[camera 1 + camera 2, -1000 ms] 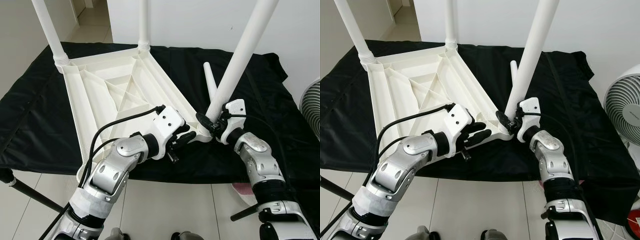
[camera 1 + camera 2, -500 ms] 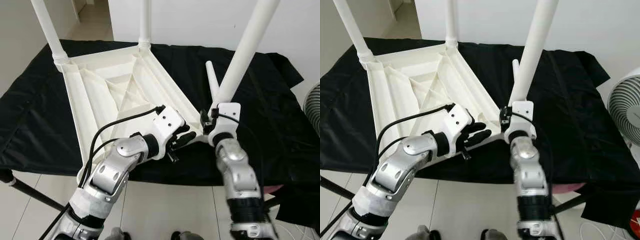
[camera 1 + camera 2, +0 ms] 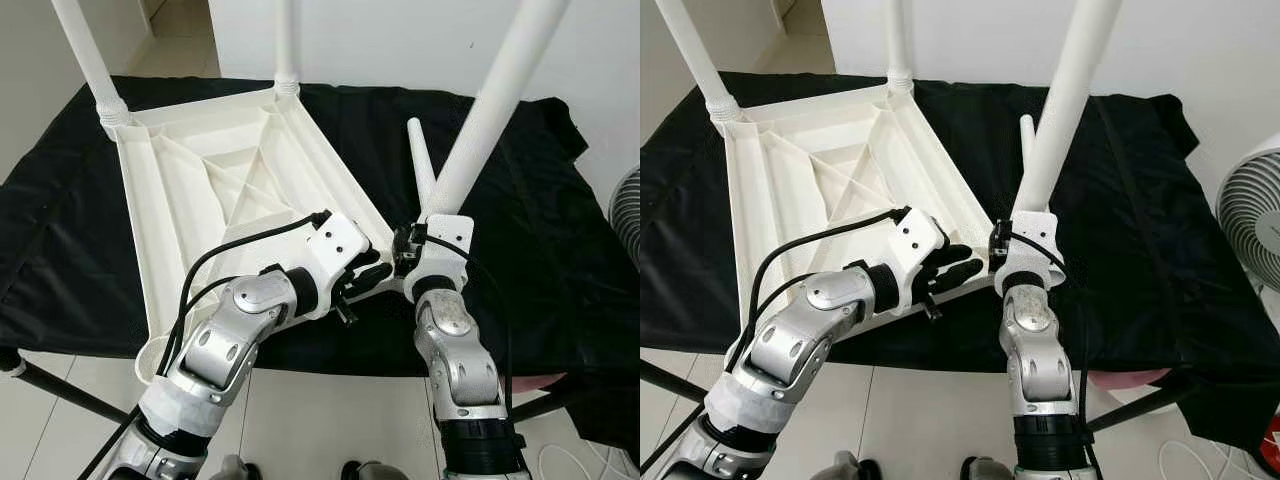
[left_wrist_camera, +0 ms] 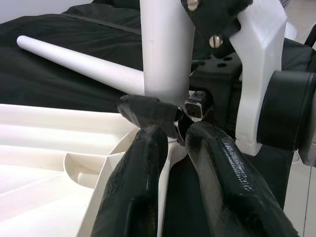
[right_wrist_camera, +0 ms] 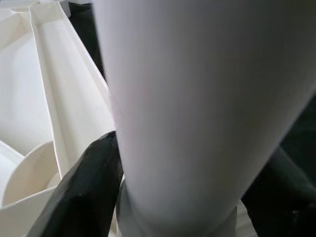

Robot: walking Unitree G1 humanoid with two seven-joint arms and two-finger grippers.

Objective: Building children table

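Tabletop (image 3: 210, 190), white and upside down, lies on a black cloth (image 3: 520, 200) with two legs already upright at its far corners. At the near corner the left gripper (image 3: 365, 283) pinches the rim, apparently. Beside it, the right gripper (image 3: 412, 250) clasps a tilted leg (image 3: 490, 110) at its base. A loose leg (image 3: 420, 165) lies behind.

Our left pincer (image 4: 170, 148) pinches the white tabletop's rim (image 4: 168, 165) between its two black fingers (image 4: 136, 182). Just beyond stands an upright white leg (image 4: 165, 47), with another leg (image 4: 79, 61) lying on black cloth (image 4: 59, 94).
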